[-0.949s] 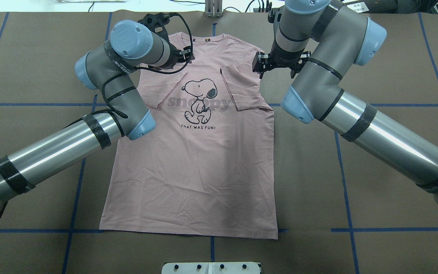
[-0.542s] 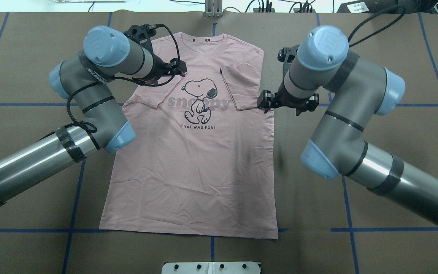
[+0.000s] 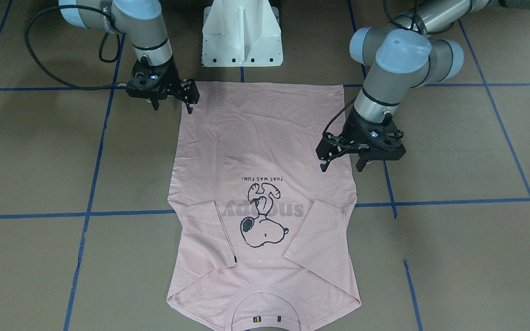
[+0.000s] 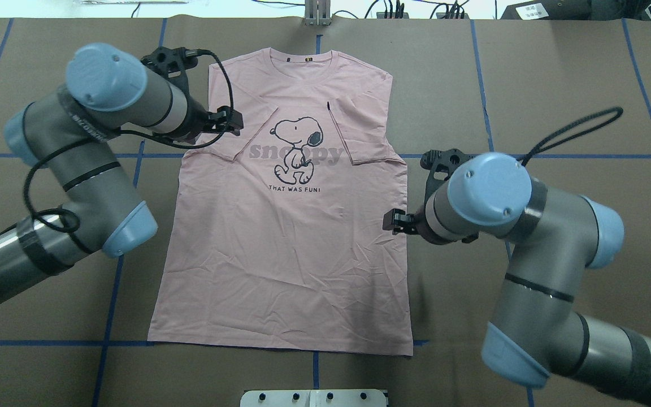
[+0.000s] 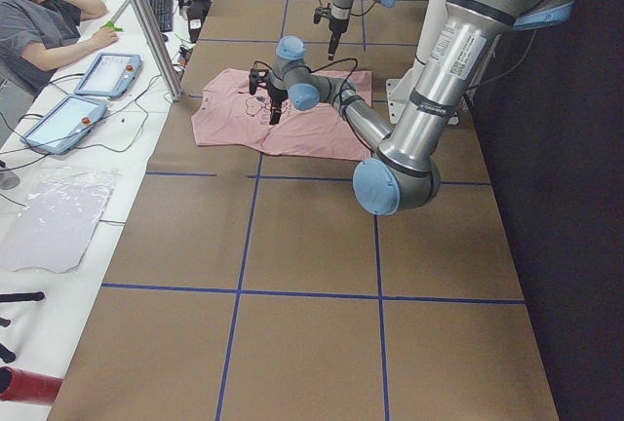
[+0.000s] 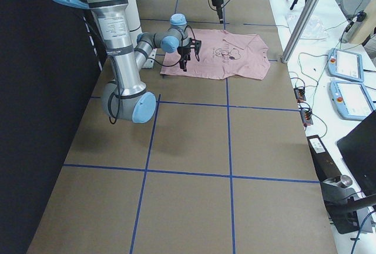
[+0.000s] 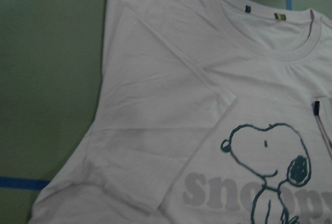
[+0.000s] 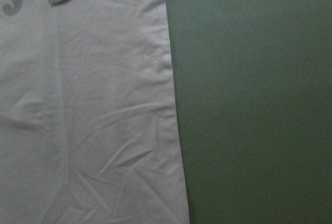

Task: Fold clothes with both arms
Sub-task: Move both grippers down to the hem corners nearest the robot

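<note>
**Q:** Where does the shirt lie, and what are the arms doing?

**A:** The pale pink T-shirt [image 4: 286,243] lies flat, print up, on the brown table [image 4: 557,85], collar at the far edge from the robot, both sleeves turned in over the chest. The left gripper [image 3: 359,158] hangs over the shirt's side edge below the sleeve, jaws parted, holding nothing. The right gripper [image 3: 173,99] hangs partway down the side edge on its own side, fingers likewise spread and empty.

**Q:** How will the cloth behave?

**A:** Judging by its fine creases, it is thin, light and limp; it will likely sag and drag between two holds rather than keep shape.

**Q:** Where to take hold?

**A:** Probably at the side seams or hem corners, pinching both layers at once, each arm on its own side, lifting evenly so the turned-in sleeves stay put.
</note>
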Controlling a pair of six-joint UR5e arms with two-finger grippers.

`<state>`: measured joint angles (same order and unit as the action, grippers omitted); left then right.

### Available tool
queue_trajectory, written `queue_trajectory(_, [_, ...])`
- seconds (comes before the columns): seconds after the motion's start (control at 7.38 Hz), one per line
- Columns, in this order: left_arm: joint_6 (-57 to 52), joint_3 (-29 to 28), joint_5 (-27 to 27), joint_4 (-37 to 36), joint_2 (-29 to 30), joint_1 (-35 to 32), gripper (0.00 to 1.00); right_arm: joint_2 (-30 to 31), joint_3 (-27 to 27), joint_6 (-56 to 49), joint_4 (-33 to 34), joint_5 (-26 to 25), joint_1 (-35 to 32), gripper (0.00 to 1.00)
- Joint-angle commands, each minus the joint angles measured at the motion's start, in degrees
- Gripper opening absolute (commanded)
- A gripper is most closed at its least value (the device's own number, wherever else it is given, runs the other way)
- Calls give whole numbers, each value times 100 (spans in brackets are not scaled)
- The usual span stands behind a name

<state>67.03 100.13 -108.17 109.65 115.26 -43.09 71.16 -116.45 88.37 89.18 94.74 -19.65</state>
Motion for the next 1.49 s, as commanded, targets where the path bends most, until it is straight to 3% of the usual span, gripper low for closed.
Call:
queue_trajectory(0.0, [-358,253,24,-49,-294,-15,100,161,-203,846,2,-1006,1073,100])
queue_trajectory(1.36, [-358,288,-2,-49,-294,-15,100,346,105,805,11,-799,1455,96])
